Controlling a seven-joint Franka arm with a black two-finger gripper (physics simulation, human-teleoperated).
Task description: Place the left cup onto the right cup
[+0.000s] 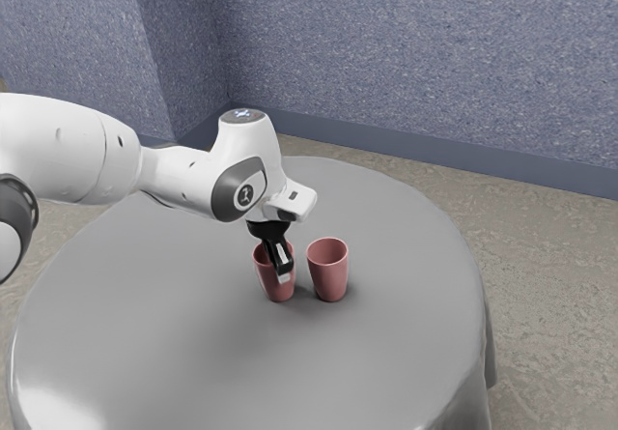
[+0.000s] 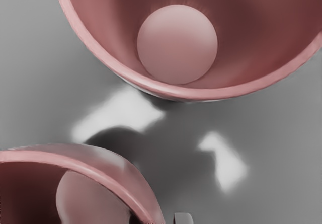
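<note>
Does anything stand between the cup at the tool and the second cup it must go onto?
Nothing visible does. The tool is at the first cup; the second cup stands upright beside it, apart, with bare table between.

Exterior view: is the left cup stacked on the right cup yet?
No, the left cup and the right cup both stand side by side on the table, apart.

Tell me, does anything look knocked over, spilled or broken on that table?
Nothing spilled or broken. The cup under the gripper seems to lean slightly; the other cup stands upright beside it, not touching. Both are empty.
</note>
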